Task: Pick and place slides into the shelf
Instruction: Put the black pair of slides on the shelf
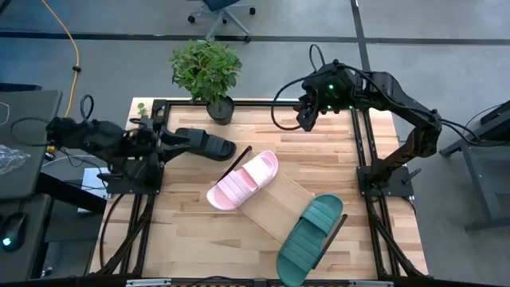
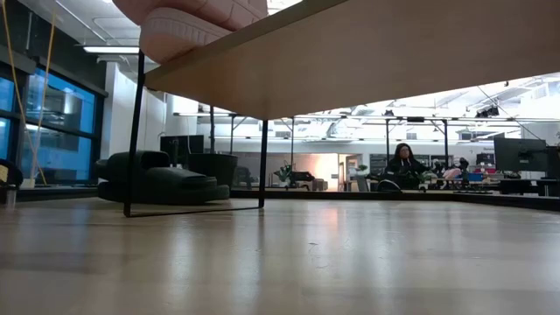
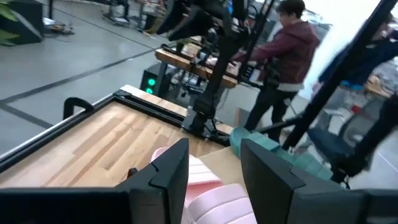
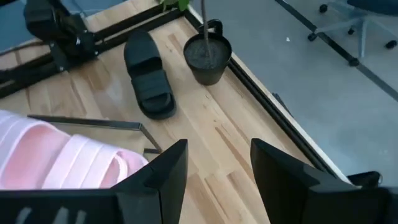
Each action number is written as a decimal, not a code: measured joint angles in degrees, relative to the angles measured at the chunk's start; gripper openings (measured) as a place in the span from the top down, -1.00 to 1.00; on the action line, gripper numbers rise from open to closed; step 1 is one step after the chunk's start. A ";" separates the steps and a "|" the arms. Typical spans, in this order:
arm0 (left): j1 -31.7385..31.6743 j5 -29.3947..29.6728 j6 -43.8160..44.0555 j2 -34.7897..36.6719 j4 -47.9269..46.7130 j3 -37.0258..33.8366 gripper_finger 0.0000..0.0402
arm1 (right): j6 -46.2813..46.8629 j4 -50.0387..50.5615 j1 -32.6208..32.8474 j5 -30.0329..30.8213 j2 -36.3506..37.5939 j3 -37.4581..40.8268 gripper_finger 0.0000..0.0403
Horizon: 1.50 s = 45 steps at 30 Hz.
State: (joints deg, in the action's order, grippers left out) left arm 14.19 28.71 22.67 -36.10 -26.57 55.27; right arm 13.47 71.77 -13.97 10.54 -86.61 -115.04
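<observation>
Surface (image 1: 191,215): light, pale-yellow wood in narrow slats with darker seams, edged by black rails. Shelf (image 1: 280,201): plain light-wood plank with thin black metal end frames. Slides: one light pink (image 1: 242,180) with a ribbed strap in parallel ridges; one teal green (image 1: 311,237) with a darker ribbed strap; one black (image 1: 205,143), matte, with a ribbed strap. Potted plant (image 1: 206,68): bright green leaves in a black pot. Left gripper (image 3: 215,176) and right gripper (image 4: 219,169): dark, near-black jaws. Floor (image 1: 446,48): grey, crossed by dark lines, with a yellow cable (image 1: 73,56) lying on it. Person (image 3: 287,59) beyond the surface: maroon top, dark trousers
</observation>
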 joint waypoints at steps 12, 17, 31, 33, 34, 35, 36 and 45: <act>-23.79 -26.51 -6.83 0.39 -5.72 0.00 0.34 | 6.37 -0.29 -0.29 3.18 0.00 0.00 0.17; -33.54 -36.40 -10.04 0.35 -6.90 0.00 0.34 | 7.33 -0.29 -0.29 5.49 0.00 0.00 0.17; -53.02 -49.18 -19.68 0.33 -19.10 0.02 0.34 | 9.82 -0.29 -0.31 6.34 0.02 0.00 0.17; -55.11 -49.66 -20.35 0.35 -19.84 0.04 0.34 | 10.12 -0.29 -0.31 6.40 0.02 0.00 0.17; -56.09 -49.82 -20.95 0.35 -20.55 0.04 0.34 | 10.26 -0.29 -0.31 6.51 0.02 0.00 0.17; -57.03 -49.87 -21.53 0.35 -21.44 0.04 0.34 | 10.34 -0.29 -0.31 6.60 0.02 0.00 0.17; -57.98 -49.99 -22.21 0.33 -22.40 0.04 0.34 | 10.54 -0.29 -0.31 6.58 0.02 0.00 0.17; -64.30 -48.84 -27.98 -1.03 -31.46 0.04 0.34 | 11.59 -0.29 -0.31 6.91 0.02 0.00 0.17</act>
State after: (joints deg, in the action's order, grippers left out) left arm -50.11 -20.12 -5.31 -37.12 -58.02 55.31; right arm 25.06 71.48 -14.28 17.45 -86.59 -115.04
